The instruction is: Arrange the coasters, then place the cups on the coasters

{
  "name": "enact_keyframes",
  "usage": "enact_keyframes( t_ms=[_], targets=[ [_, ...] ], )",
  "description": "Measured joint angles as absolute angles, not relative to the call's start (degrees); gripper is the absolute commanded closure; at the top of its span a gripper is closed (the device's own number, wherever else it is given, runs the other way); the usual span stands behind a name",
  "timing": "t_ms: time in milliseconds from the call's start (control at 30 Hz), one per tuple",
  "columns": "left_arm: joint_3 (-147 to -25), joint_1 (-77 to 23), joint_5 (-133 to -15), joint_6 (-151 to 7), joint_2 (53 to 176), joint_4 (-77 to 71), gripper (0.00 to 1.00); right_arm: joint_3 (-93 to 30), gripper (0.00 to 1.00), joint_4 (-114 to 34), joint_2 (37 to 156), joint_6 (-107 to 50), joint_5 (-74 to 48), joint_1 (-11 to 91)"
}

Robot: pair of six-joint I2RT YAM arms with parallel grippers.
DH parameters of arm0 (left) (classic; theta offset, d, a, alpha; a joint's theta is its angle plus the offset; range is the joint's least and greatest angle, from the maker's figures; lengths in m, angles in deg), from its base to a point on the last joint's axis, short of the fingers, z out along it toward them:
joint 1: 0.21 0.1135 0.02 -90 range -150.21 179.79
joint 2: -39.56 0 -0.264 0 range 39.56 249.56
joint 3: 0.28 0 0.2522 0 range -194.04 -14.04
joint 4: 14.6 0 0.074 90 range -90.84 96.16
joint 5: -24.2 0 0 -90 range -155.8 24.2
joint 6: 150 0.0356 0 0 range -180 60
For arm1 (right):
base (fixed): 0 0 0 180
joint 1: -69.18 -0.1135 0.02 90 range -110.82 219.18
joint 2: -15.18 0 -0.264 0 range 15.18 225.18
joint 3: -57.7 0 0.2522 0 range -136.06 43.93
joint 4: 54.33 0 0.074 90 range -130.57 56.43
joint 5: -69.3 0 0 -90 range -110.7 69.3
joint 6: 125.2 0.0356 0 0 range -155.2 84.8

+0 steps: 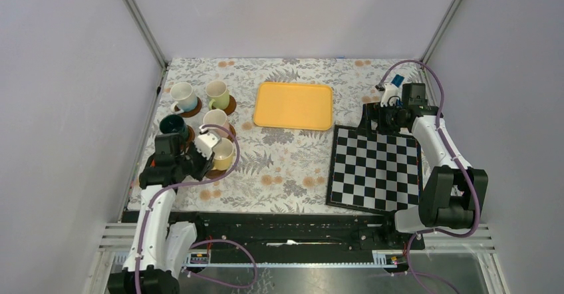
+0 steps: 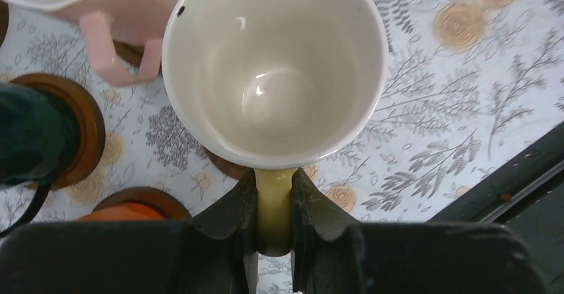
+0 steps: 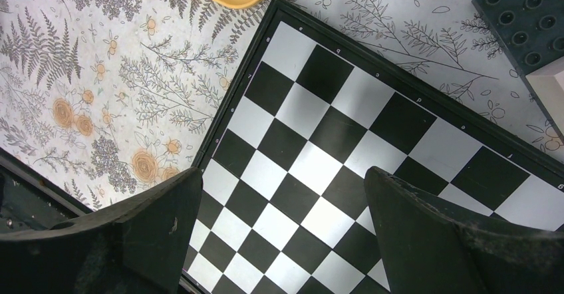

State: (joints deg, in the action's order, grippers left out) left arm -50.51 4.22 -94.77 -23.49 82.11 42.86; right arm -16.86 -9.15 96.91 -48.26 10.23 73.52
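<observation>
- My left gripper point(image 2: 274, 214) has its jaws drawn narrow, pinching the handle of the yellow cup point(image 2: 273, 68). The cup hangs mouth-up in front of me.
- That cup sits over a coaster point(image 2: 225, 165), of which I see only a brown sliver under the rim. I cannot tell whether the base is down on it or just above.
- If the cup is off-centre, I judge its base could land on the coaster's raised rim and sit tilted.
- A pinch on the handle alone is a slim hold, so the cup could swing or twist if I move sharply.
- The pink cup point(image 2: 126, 14) has its handle just beside the yellow cup's wall, and a sideways drift would knock it.
- The orange cup point(image 2: 126, 212) is close by my finger, and the dark green cup point(image 2: 26, 134) stands near. Spreading or backing out carelessly could brush either.
- My right gripper point(image 3: 282, 181) is spread wide and holds nothing, hovering over the chequered board point(image 3: 319, 141), well apart from the cups.
- The table wears a floral cloth point(image 1: 286, 167), with a yellow tray point(image 1: 293, 105) at the middle back.
- Plain pale walls point(image 1: 66, 74) close in three sides.
</observation>
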Motion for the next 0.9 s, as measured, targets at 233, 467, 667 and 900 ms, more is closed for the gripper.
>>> enact_keyframes(
  t_ms=[233, 467, 667, 900],
  targets=[
    [-47.9, 12.1, -96.4, -13.5, 84.1, 43.4, 1.00, -16.9, 0.02, -9.1, 96.9, -48.3, 10.2, 73.4],
    [-46.0, 15.5, -98.7, -7.8, 85.2, 42.4, 1.00, -16.9, 0.02, -9.1, 96.9, -48.3, 9.9, 73.4],
    [-45.0, 17.0, -100.8, -5.0, 87.4, 40.3, 1.00, -16.9, 0.02, -9.1, 96.9, -48.3, 9.9, 73.4],
    [-44.8, 18.4, -102.7, -2.1, 89.9, 38.1, 0.95, -16.9, 0.02, -9.1, 96.9, -48.3, 9.8, 73.4]
  ],
)
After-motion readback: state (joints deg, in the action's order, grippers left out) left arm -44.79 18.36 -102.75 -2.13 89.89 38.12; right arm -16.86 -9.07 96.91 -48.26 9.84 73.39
